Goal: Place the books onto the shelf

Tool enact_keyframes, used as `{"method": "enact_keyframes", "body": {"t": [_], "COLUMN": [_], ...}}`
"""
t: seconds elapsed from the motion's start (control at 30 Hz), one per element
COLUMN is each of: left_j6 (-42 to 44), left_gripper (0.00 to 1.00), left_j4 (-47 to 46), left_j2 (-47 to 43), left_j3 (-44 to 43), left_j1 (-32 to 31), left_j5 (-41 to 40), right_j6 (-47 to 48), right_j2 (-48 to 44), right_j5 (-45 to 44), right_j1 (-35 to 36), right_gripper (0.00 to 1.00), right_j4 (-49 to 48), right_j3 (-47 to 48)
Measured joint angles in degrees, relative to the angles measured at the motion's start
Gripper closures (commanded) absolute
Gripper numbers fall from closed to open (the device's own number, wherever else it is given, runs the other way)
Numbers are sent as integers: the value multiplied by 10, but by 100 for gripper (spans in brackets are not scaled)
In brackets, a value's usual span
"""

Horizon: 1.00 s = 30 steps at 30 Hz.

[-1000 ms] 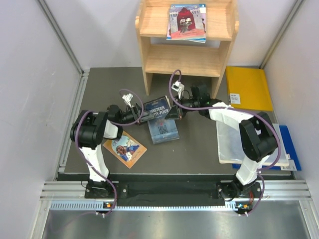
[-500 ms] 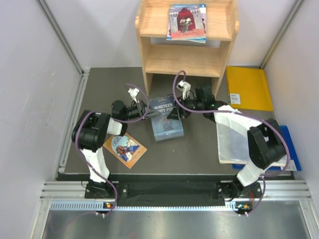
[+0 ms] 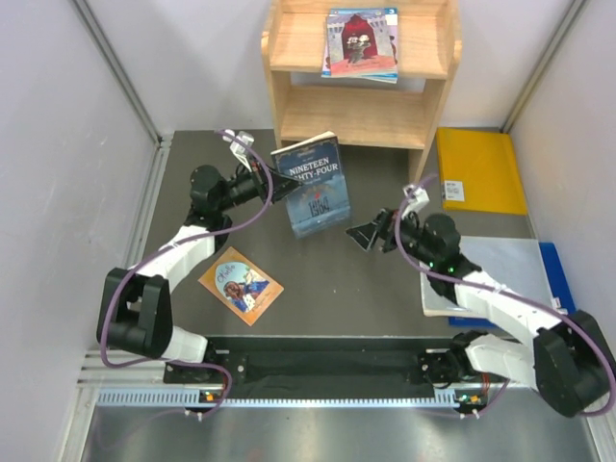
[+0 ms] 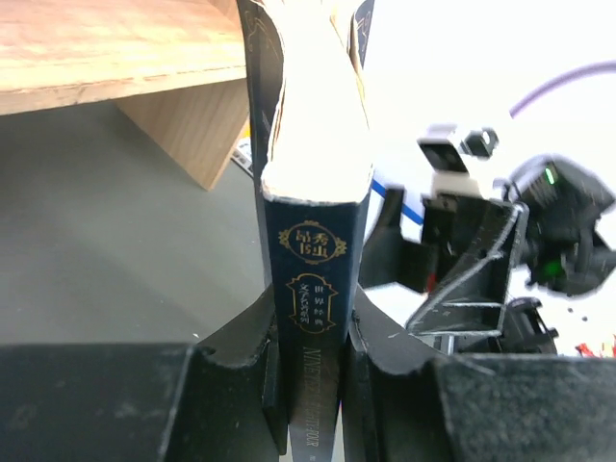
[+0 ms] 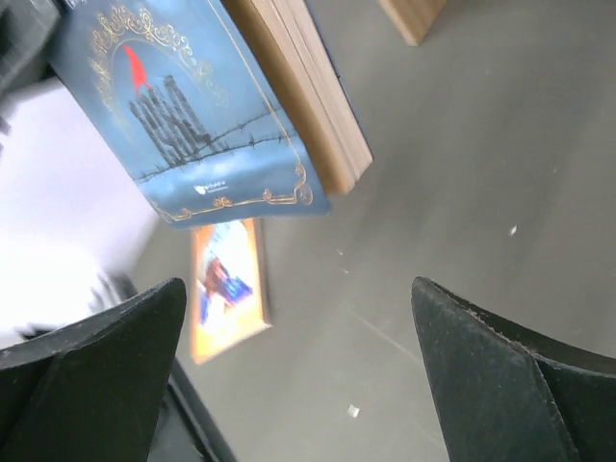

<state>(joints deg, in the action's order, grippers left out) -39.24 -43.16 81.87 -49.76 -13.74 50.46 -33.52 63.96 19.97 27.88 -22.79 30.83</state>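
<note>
Top external view: the left gripper pinches the dark blue book at its spine, raised off the mat just in front of the shelf; the right gripper hangs beside it, fingers spread wide, holding nothing; the orange book lies flat near the left arm, while stacked books rest on the top tier.

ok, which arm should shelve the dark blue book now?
Left. The left fingers are clamped at the spine of the dark blue "Nineteen Eighty-Four" paperback, held up just in front of the pale two-tier wooden shelf. The right fingers stand open and empty, nearer the bases.
</note>
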Motion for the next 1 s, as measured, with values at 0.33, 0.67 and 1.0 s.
{"method": "enact_keyframes", "body": {"t": [0.33,0.67,1.0], "left_j6": [-42,-75,-87], "left_gripper": [100,100,100], "left_j4": [-24,-71,-99], "left_j2": [8,42,76], "left_j3": [28,35,35], "left_j1": [-42,-80,-92], "left_j5": [-72,-110,-118], "right_j6": [-274,-341,-310], "right_j2": [117,230,229], "right_j5": [-85,-124,-144], "right_j1": [18,68,96], "right_gripper": [3,3,3], "right_j4": [-411,-487,-502], "right_j3": [-187,-187,-153]}}
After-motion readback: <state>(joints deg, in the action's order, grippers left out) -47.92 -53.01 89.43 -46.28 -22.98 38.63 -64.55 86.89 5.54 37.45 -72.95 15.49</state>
